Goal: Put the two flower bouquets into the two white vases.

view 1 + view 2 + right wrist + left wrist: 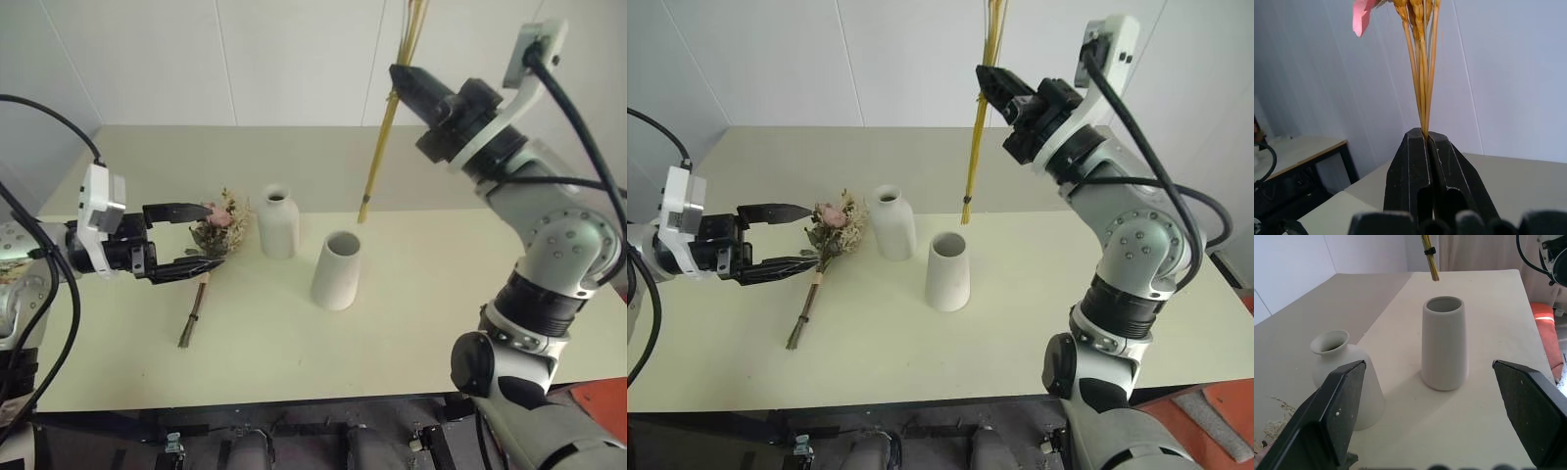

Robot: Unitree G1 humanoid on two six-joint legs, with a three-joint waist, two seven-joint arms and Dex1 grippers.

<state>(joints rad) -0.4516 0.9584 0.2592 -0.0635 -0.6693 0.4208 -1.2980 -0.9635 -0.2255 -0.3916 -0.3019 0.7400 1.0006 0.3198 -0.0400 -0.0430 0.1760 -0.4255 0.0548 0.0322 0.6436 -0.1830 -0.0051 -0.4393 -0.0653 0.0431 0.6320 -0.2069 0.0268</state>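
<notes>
Neither bunch is in a vase yet, so both placements are left to do. My right gripper [400, 74] is clamped on the yellow-stemmed bunch [377, 166], holding it upright in the air; its cut ends hang above and behind the wide-mouthed vase [338, 271], not yet inside it. A pink petal [1361, 15] shows at the top of the stems in my right wrist view. My left gripper [192, 240] hangs with its jaws wide apart, holding nothing, at the head of the bushy dried bunch [211, 257], which lies flat on the table [441, 323] just beside the narrow-necked vase [277, 223]. Both vases stand upright and empty, close together. I judge the slim bunch is nearest to done.
</notes>
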